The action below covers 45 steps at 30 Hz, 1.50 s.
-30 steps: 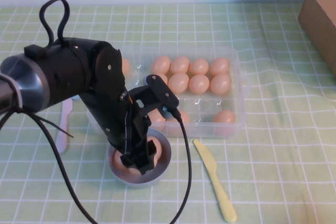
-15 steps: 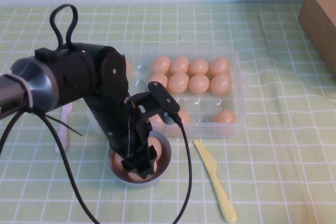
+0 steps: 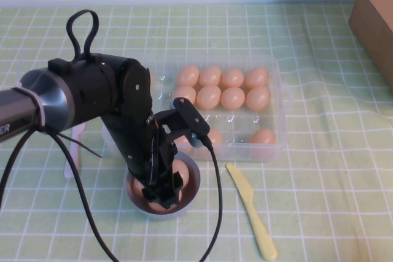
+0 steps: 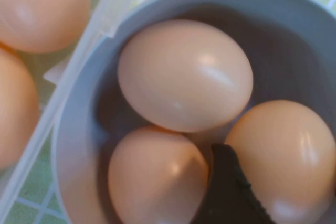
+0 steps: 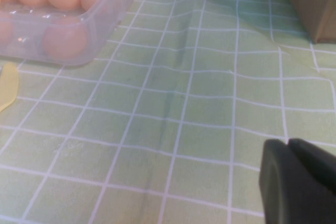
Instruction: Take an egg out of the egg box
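My left gripper (image 3: 163,193) reaches down into the round grey-blue bowl (image 3: 193,179), just in front of the clear egg box (image 3: 277,115). In the left wrist view the bowl (image 4: 294,35) holds three peach-orange eggs. One black fingertip (image 4: 226,192) sits between two of them. The egg box holds several more eggs (image 3: 221,88). My right gripper (image 5: 299,182) is shut and empty, low over the cloth to the right of the egg box (image 5: 79,30); it is out of the high view.
A yellow plastic knife (image 3: 252,210) lies right of the bowl. A white utensil (image 3: 73,145) lies left of the arm. A cardboard box (image 3: 374,23) stands at the back right. The green checked cloth (image 3: 319,182) covers the table.
My left arm has shifted slightly and the gripper has sunk a little deeper into the bowl. The eggs in the box have not moved.
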Each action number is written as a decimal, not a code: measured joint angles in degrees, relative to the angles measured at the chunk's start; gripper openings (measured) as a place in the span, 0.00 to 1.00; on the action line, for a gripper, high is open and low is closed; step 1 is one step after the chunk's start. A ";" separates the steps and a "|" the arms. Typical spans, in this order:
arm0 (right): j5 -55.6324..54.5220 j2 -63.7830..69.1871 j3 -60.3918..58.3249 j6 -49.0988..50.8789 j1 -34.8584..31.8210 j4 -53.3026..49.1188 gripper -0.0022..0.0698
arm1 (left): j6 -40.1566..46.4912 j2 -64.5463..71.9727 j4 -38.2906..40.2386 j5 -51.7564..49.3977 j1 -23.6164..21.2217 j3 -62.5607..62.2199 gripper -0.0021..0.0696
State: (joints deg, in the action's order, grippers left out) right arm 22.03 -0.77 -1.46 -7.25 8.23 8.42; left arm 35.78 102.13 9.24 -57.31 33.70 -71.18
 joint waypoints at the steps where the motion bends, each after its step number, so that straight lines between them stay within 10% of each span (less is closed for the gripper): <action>1: 0.00 0.00 0.00 0.00 0.00 0.00 0.01 | -0.11 0.00 0.00 0.29 0.00 0.00 0.57; 12: 0.00 0.00 0.00 0.00 0.00 0.00 0.01 | -0.20 -5.39 -0.66 2.17 0.00 0.00 0.70; 23: 0.00 0.00 0.00 0.00 0.00 0.00 0.01 | -2.50 -30.60 -0.48 14.30 0.00 9.92 0.07; 45: 0.00 0.00 0.00 -0.10 0.00 0.00 0.01 | -8.32 -59.59 6.92 43.62 0.00 37.58 0.03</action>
State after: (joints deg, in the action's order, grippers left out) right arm 22.03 -0.77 -1.46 -7.35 8.23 8.42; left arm 27.46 42.54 16.16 -13.69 33.70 -33.60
